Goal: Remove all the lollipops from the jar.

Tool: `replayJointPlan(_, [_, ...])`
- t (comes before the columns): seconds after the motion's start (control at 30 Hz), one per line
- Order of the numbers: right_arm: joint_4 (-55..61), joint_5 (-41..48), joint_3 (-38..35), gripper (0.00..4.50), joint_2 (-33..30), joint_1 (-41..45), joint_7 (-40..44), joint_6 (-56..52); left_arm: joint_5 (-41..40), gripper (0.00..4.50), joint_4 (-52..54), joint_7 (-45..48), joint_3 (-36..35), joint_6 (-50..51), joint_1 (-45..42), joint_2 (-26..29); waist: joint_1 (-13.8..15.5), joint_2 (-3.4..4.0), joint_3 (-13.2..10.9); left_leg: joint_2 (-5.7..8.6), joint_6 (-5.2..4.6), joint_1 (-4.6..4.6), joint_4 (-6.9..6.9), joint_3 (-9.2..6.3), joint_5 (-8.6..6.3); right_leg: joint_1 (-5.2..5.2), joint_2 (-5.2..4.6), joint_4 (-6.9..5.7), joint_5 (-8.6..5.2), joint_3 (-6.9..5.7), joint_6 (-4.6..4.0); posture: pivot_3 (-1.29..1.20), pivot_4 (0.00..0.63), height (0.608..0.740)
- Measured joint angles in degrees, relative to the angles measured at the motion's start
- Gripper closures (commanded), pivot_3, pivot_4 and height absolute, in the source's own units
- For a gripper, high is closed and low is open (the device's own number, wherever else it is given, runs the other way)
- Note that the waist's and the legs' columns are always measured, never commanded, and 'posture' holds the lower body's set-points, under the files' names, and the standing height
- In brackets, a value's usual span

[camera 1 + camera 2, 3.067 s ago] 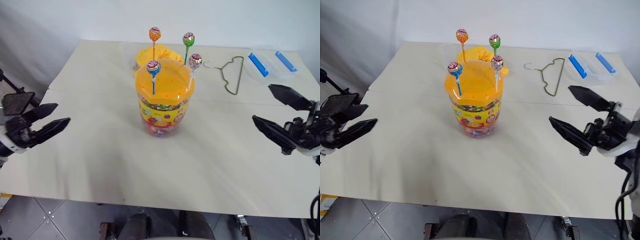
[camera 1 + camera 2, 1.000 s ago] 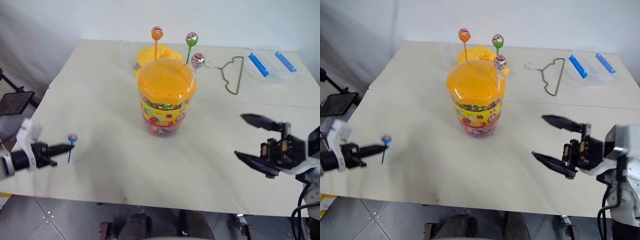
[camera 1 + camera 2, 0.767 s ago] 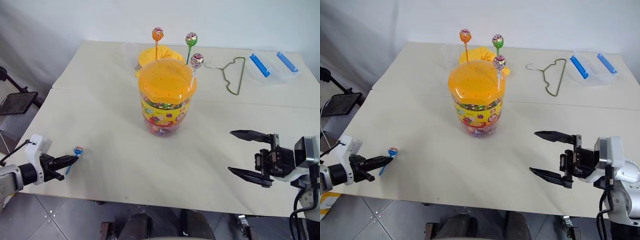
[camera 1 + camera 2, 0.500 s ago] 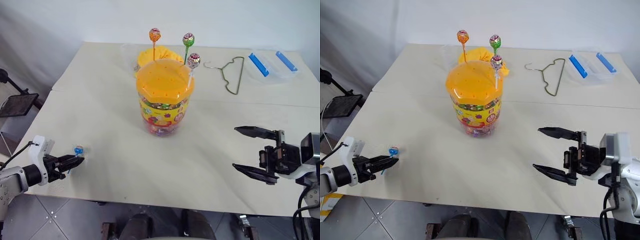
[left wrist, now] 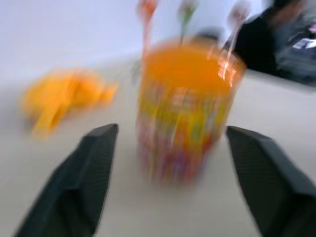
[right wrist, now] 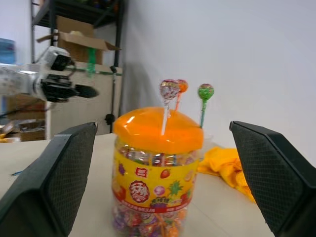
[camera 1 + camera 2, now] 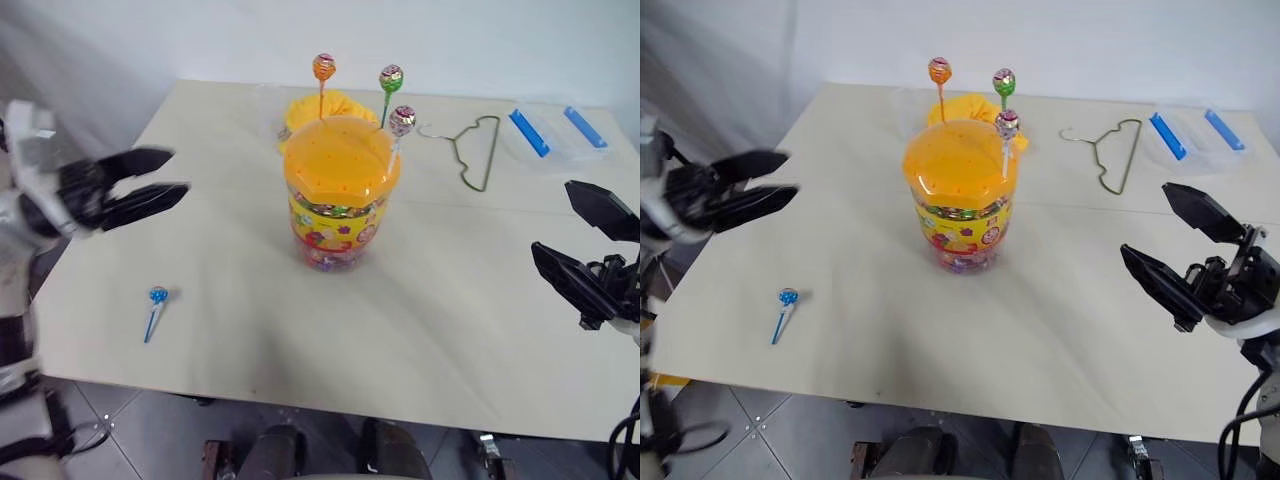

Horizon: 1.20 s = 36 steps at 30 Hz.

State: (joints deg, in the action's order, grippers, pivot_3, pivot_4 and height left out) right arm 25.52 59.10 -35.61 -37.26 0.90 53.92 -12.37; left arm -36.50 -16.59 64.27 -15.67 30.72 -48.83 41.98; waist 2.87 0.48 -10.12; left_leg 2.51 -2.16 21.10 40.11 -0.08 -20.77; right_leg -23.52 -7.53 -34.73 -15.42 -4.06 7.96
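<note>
Lollipops [image 7: 391,78] on three upright sticks stand in the jar [image 7: 340,195] mid-counter [image 7: 450,300], nearer the wide-open left pincer [image 7: 150,178] than the wide-open right pincer [image 7: 580,235]; blue-stick lollipop [image 7: 157,297] lies out.

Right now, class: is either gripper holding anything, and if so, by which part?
Nothing is held. The left gripper and right gripper are both open and empty; the blue-stick lollipop lies loose on the table.

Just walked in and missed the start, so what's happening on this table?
A robot is pulling lollipops out of the jar. One blue-stick lollipop lies on the table near the front left; three stand in the orange lid. Both the left tool and right tool are open and empty.
</note>
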Motion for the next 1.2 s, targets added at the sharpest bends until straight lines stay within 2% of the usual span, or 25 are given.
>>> replayJointPlan(0.17, [0.46, -0.08, 0.64, 0.00, 0.02, 2.12, -4.65, -0.25, 7.87, 0.08, -17.86, -1.63, 8.23, -6.28, -15.57, -9.76, -1.18, -0.14, -0.06, 0.20, -0.07, 0.04, -0.14, 0.34, 0.00, -0.18, 0.03, 0.08, 0.03, -0.06, 0.05, 0.00, 0.150, 0.740])
replayJointPlan(0.43, [4.25, -1.31, 1.48, 0.00, 1.90, 0.83, -8.42, -0.06, 13.56, 0.08, -34.44, -0.97, 10.13, -12.56, -26.68, -16.07, -1.48, -0.38, -0.21, -0.12, -0.13, 0.08, -0.03, 0.54, 0.01, -0.20, -0.03, 0.13, 0.10, -0.24, 0.18, 0.00, 0.150, 0.740])
replayJointPlan(0.57, [5.33, -1.42, 1.54, 0.00, 2.35, 0.72, -9.24, 0.02, 14.40, 1.29, -40.34, -1.97, 9.09, -14.54, -30.34, -17.41, -1.32, -0.44, -0.24, -0.11, -0.16, 0.10, -0.02, 0.51, 0.02, -0.19, -0.04, 0.15, 0.11, -0.23, 0.20, 0.00, 0.150, 0.740])
replayJointPlan(0.9, [5.99, -1.84, 1.54, 0.00, 2.61, -0.03, -9.76, 0.58, 14.45, 4.49, -43.03, -0.50, 7.05, -14.08, -31.86, -17.95, -1.37, -0.44, -0.24, -0.12, -0.17, 0.11, -0.04, 0.51, 0.01, -0.19, -0.03, 0.20, 0.11, -0.24, 0.20, 0.00, 0.150, 0.740])
replayJointPlan(1.0, [5.98, -1.95, 1.58, 0.00, 2.82, 0.01, -9.76, 1.12, 14.23, 4.49, -43.35, -1.41, 5.44, -13.48, -32.55, -18.10, -1.33, -0.45, -0.24, -0.11, -0.17, 0.12, -0.05, 0.49, 0.01, -0.19, -0.03, 0.21, 0.11, -0.24, 0.20, 0.00, 0.150, 0.740])
replayJointPlan(1.1, [5.87, -1.85, 2.16, 0.00, 3.37, 0.88, -9.70, 1.16, 10.39, 4.49, -44.59, -4.73, -0.59, -11.28, -34.83, -17.85, -1.47, -0.56, -0.31, -0.14, -0.16, 0.13, -0.05, 0.47, 0.01, -0.21, -0.03, 0.21, 0.11, -0.24, 0.21, 0.00, 0.150, 0.740])
replayJointPlan(1.2, [5.57, -0.51, 3.61, 0.00, 4.51, 3.92, -8.89, 1.43, 7.28, 4.49, -43.81, -8.51, -5.59, -7.79, -36.76, -13.68, -2.16, -0.57, -0.33, -0.16, -0.14, 0.06, -0.11, 0.48, 0.00, -0.24, -0.02, 0.19, 0.11, -0.23, 0.21, 0.00, 0.150, 0.740])
